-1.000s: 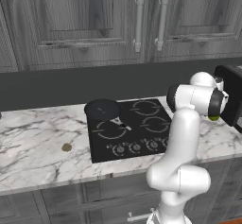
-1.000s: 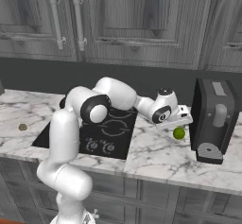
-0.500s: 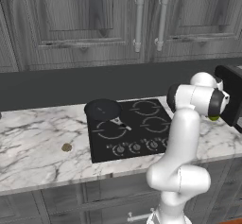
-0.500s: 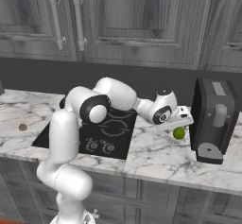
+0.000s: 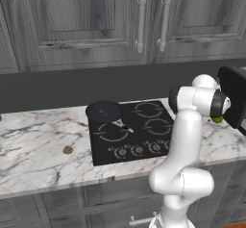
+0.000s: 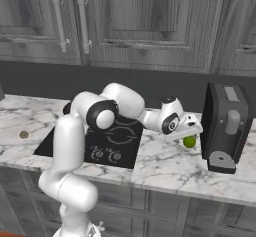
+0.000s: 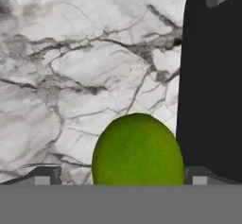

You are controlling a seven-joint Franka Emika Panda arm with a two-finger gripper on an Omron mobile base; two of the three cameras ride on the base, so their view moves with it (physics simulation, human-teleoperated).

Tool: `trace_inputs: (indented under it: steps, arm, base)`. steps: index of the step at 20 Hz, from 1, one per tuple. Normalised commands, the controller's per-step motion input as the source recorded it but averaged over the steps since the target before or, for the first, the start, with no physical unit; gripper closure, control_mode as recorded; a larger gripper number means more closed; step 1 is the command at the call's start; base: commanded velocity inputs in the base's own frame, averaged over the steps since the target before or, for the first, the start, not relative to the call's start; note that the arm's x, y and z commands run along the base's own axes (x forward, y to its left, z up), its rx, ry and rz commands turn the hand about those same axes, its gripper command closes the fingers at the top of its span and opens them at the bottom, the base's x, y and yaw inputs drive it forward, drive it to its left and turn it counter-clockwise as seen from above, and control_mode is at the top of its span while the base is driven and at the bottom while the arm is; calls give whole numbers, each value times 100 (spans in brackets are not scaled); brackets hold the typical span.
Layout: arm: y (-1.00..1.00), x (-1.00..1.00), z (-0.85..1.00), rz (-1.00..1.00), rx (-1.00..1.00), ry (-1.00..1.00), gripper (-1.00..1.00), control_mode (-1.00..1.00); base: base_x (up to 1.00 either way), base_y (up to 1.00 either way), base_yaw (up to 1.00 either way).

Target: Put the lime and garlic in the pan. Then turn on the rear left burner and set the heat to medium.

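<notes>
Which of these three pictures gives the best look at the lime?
The hand view: the lime is large and close, between the two fingertips, on marble beside a black appliance. In the right base view it is a small green ball under the gripper. In the left base view the arm hides most of it.

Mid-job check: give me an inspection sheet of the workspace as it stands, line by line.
Surface: white marble counter with a black glass cooktop set into it.
Job's things: lime between the fingertips, beside the coffee machine; garlic lies on the counter left of the cooktop; pan sits on the rear left burner, nothing in it.
Clutter: black coffee machine on the counter, right of the cooktop.
Grippers: gripper is over the lime, one fingertip on each side; contact cannot be told.
Cables: nothing seen.
Surroundings: dark wood cabinets above, knobs along the cooktop's front edge.
</notes>
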Motion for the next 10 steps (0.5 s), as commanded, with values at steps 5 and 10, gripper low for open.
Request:
trace_inputs:
  steps: [5,10]
  arm:
    - [0,0,-34,-3,-3,0,-100,-100]
    - [-7,0,-20,-2,-2,-4,-100,-100]
  base:
    - [0,0,0]
    - [0,0,0]
